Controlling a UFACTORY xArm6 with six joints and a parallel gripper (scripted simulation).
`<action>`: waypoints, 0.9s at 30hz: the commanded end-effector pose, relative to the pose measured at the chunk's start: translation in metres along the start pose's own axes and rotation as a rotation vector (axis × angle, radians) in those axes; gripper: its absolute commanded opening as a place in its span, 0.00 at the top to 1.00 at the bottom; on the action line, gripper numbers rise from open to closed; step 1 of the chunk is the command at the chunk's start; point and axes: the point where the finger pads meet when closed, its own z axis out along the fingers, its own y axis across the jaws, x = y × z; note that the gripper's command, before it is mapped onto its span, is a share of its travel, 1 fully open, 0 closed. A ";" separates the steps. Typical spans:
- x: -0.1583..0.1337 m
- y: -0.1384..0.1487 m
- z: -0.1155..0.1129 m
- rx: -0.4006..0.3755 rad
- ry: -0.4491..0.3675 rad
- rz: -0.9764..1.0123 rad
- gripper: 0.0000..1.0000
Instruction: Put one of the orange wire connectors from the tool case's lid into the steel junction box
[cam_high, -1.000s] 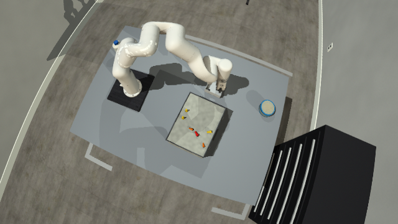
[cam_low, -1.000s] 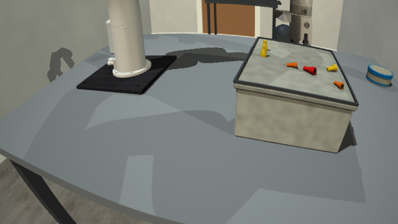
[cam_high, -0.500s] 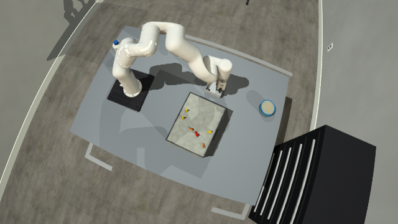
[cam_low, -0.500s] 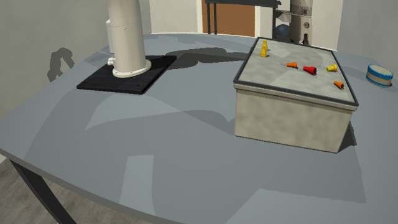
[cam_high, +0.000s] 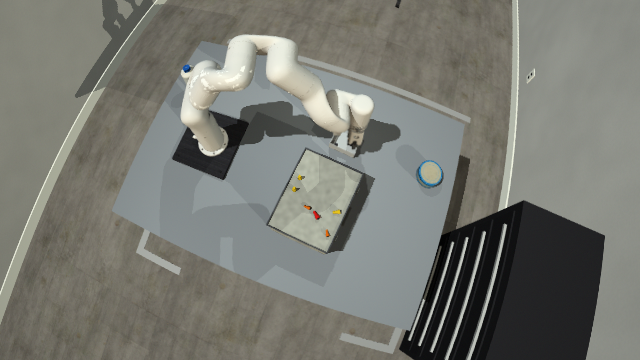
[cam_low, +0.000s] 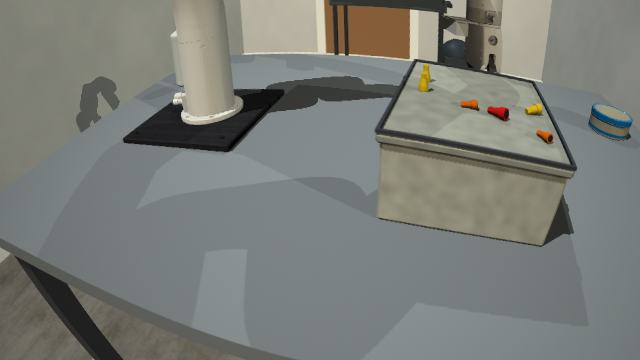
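The tool case (cam_high: 317,200) (cam_low: 475,112) stands mid-table, and its grey lid carries loose wire connectors. Two orange ones lie there, one near the middle (cam_high: 307,206) (cam_low: 469,104) and one near the right edge (cam_high: 327,233) (cam_low: 545,136). A red one (cam_low: 498,112) and yellow ones (cam_low: 424,80) lie beside them. The steel junction box (cam_high: 344,144) sits just behind the case's far side and is hidden by the case in the exterior view. My gripper (cam_high: 354,143) (cam_low: 492,62) points down right over the box, with its fingers a little apart and nothing visible between them.
A round blue-rimmed tin (cam_high: 430,173) (cam_low: 610,120) sits on the table right of the case. The arm's base stands on a black plate (cam_high: 210,145) at the left. A black drawer cabinet (cam_high: 500,285) stands off the table's right corner.
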 end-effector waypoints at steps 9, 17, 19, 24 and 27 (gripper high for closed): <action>-0.002 0.000 -0.002 0.000 -0.005 0.000 0.73; -0.002 0.000 -0.019 0.000 -0.005 0.000 0.73; -0.002 0.000 -0.029 0.000 -0.005 0.000 0.73; -0.001 0.000 -0.099 0.000 -0.005 0.000 0.73; -0.001 0.000 -0.139 0.000 -0.005 0.000 0.73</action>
